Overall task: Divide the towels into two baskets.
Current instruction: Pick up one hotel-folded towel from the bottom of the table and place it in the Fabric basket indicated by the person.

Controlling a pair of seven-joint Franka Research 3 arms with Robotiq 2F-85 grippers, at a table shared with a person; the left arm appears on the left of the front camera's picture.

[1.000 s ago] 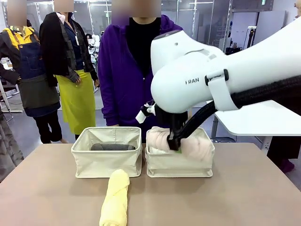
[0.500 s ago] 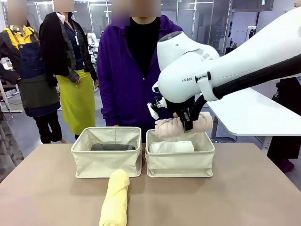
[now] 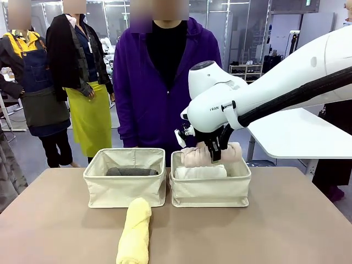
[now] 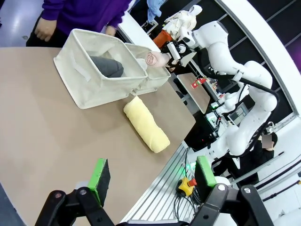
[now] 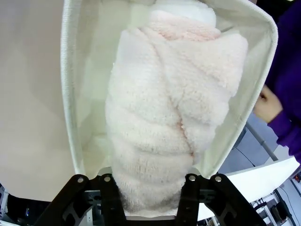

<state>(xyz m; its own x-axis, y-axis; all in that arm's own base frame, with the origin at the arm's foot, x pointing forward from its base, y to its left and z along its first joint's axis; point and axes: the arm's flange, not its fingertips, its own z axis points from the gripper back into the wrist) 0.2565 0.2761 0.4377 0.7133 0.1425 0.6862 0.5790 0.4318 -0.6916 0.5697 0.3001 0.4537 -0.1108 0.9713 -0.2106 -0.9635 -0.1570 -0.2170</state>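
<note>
My right gripper (image 3: 213, 149) is shut on the pale peach towel (image 3: 193, 155) and holds it level just above the far half of the right basket (image 3: 209, 192). A white towel (image 3: 201, 171) lies in that basket beneath it. In the right wrist view the peach towel (image 5: 174, 117) hangs between my fingers (image 5: 111, 194) over the basket's inside. The left basket (image 3: 125, 190) holds the dark grey towel (image 3: 132, 171). In front of it the pale yellow towel (image 3: 135, 231) lies on the table. My left gripper (image 4: 153, 174) hangs open above the table's near edge.
A person in a purple top (image 3: 159, 82) stands close behind the baskets, one hand (image 5: 265, 101) near the right basket's far side. Bare brown table (image 3: 286, 231) lies to the right and left of the yellow towel. A white side table (image 3: 297, 135) stands at the back right.
My right arm drew back from the camera, carrying the peach towel over the right basket, then lowered it slightly over the basket's far half. The other towels stayed put.
</note>
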